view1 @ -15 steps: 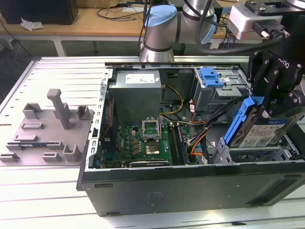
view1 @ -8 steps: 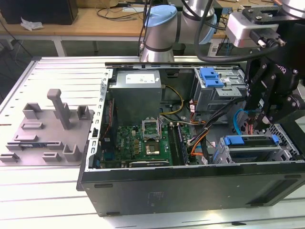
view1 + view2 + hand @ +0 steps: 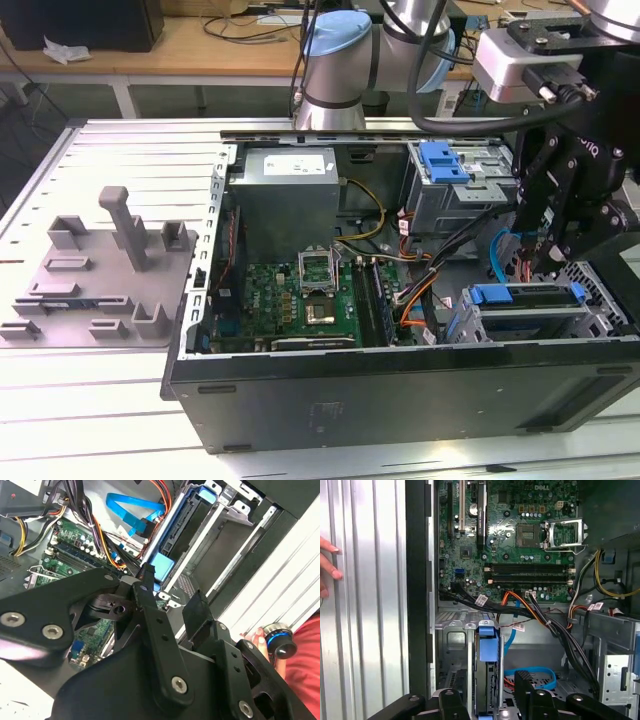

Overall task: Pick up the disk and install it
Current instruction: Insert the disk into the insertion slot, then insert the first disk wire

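Disk (image 3: 487, 647), blue-framed, sits slotted in its bay (image 3: 451, 642), end effector (image 3: 490, 689) released over it.

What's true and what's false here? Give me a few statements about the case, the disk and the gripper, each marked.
1. The case lies open with its motherboard showing. True.
2. The gripper hangs outside the case. False: it is over the drive bay at the exterior view's right.
3. The disk stands on edge between the open gripper's fingers in the first wrist view. True.
4. A cooler covers the processor socket. False: no cooler sits on it.
5. A person's hand shows over the ribbed table beside the case. True.
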Robot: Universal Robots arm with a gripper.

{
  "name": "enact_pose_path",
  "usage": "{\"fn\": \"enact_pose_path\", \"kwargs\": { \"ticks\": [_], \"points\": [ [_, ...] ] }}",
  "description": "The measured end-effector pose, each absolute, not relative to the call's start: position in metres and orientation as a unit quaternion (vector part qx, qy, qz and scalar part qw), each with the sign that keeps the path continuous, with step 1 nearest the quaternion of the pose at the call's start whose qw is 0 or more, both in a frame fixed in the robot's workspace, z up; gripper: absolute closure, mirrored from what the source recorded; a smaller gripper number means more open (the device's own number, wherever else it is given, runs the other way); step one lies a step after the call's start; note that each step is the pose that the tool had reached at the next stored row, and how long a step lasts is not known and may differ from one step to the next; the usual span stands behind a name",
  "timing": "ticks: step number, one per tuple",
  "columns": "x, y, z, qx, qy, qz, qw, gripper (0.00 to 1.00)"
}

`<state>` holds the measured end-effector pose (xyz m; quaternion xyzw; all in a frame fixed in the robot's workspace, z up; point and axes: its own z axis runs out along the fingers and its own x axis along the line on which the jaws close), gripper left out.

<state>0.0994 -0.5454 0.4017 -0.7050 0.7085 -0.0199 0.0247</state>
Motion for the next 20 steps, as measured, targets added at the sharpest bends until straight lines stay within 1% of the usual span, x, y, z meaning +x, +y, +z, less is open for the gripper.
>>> {"fn": "enact_pose_path", "kwargs": {
  "ticks": [10,16,20],
  "points": [
    [0.099,-0.545,0.400,-0.705,0.708,-0.020,0.025,0.49],
    [0.099,-0.533,0.400,-0.705,0.708,-0.029,0.016,0.49],
    [0.099,-0.517,0.400,-0.705,0.708,-0.037,0.008,0.49]
  ]
}}
